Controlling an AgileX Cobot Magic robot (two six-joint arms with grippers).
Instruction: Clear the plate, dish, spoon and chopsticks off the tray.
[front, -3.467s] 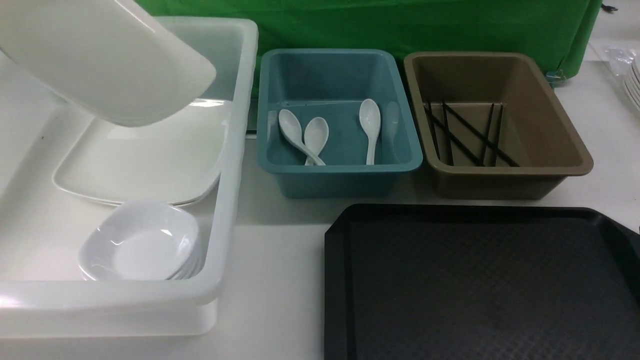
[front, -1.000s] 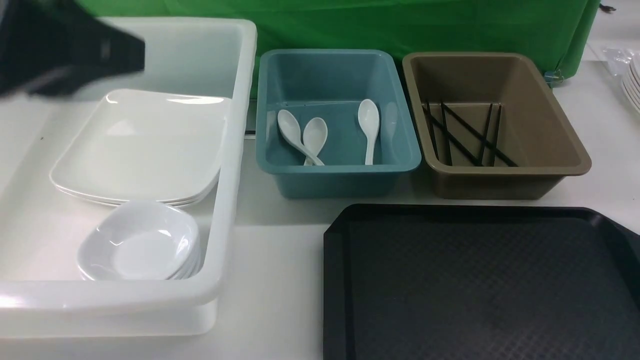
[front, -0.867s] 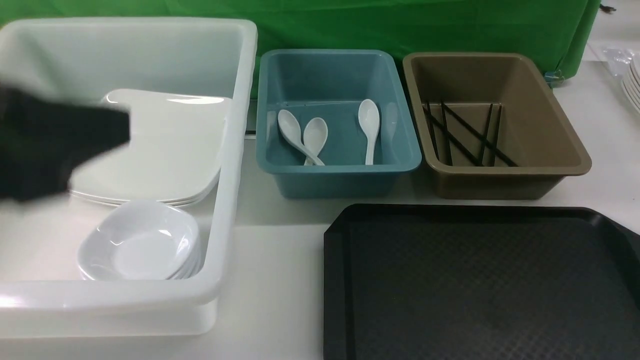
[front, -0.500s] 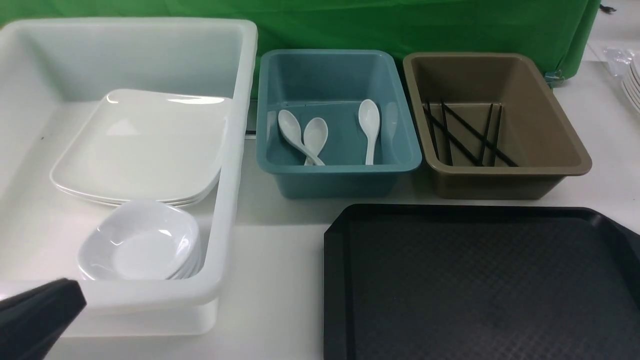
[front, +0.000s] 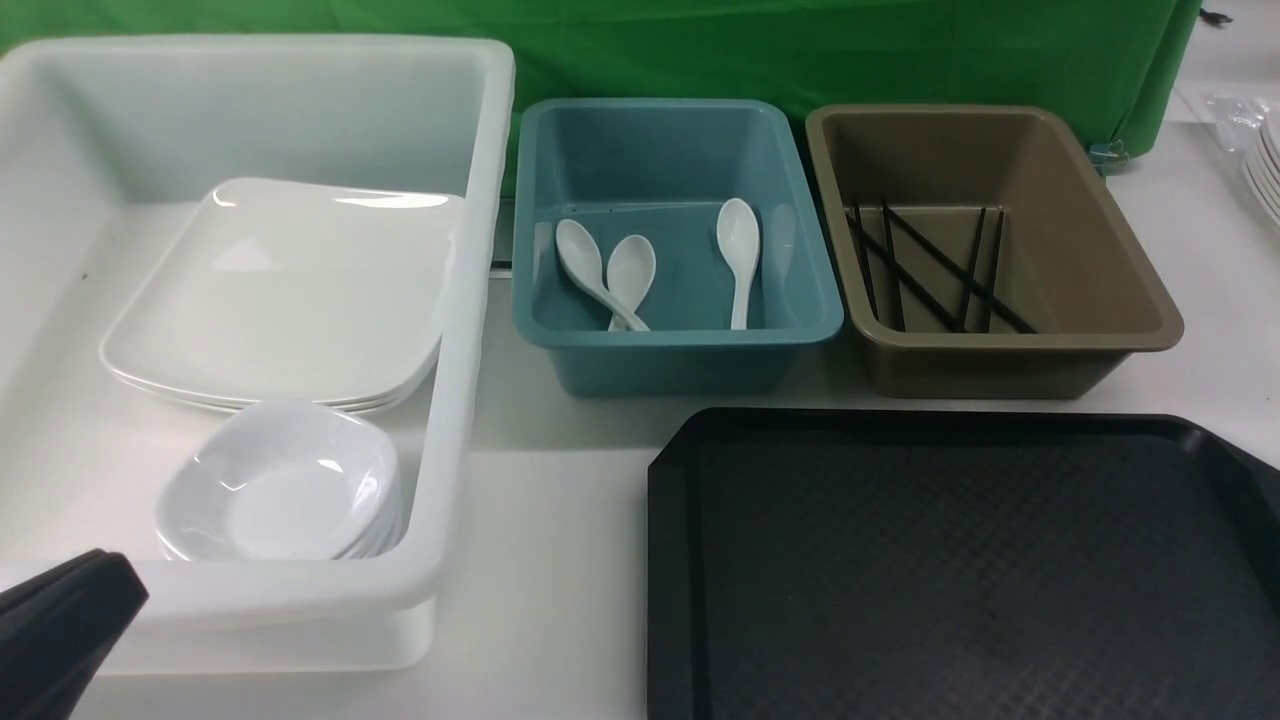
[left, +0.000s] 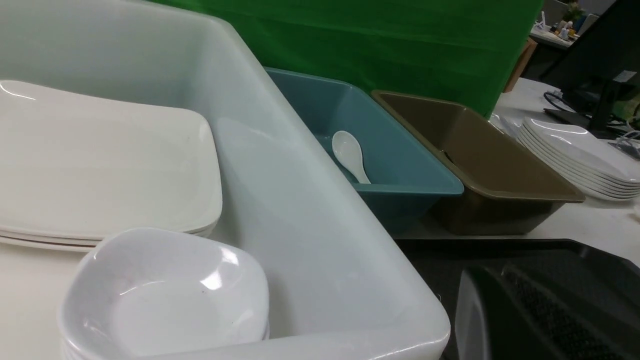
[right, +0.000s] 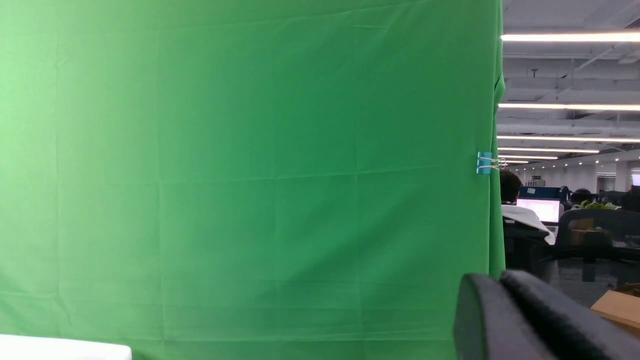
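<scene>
Tray (front: 960, 570), large, black, textured plastic with cut corners, lies nearest and bare. Left gripper (front: 55, 625) hangs by the white tub's front rim, fingers pressed together, holding nothing. Right gripper (right: 530, 320): jaws nearly closed. Farther back, the glossy white square plate (front: 280, 290) rests stacked in the white tub (front: 470, 300); white soup spoons (front: 738, 260) lie in the blue bin (front: 680, 345), black chopsticks (front: 930, 270) in the brown bin (front: 1010, 360). Risk: a low arm swing could clip the tub rim.

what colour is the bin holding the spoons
Teal blue. The bin with the spoons shows best in the front view.
</scene>
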